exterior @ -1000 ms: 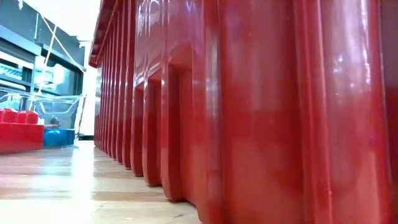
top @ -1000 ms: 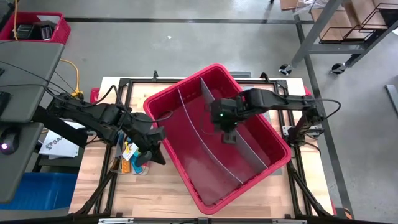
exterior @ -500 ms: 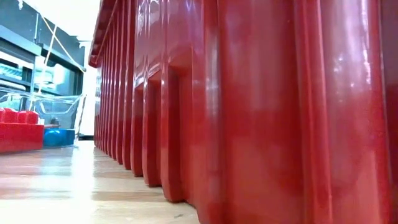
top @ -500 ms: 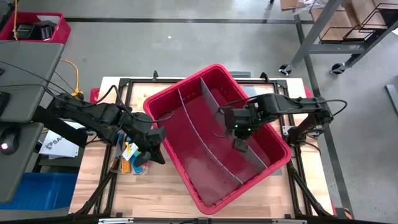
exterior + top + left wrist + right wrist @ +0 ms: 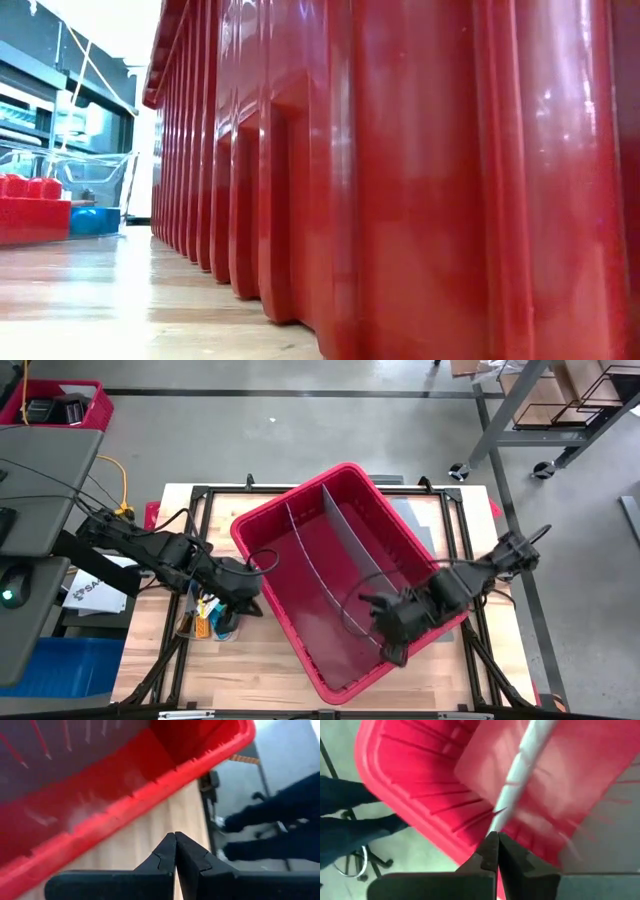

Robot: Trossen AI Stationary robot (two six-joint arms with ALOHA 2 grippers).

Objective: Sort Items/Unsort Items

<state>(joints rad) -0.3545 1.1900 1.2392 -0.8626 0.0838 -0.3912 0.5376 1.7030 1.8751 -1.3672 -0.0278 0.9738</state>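
While shut, right hand over bin

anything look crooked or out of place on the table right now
Yes. The red bin sits rotated on the wooden table, its edges at an angle to the table's edges. Its three compartments look empty, while a few small items lie outside it near the shut left claw.
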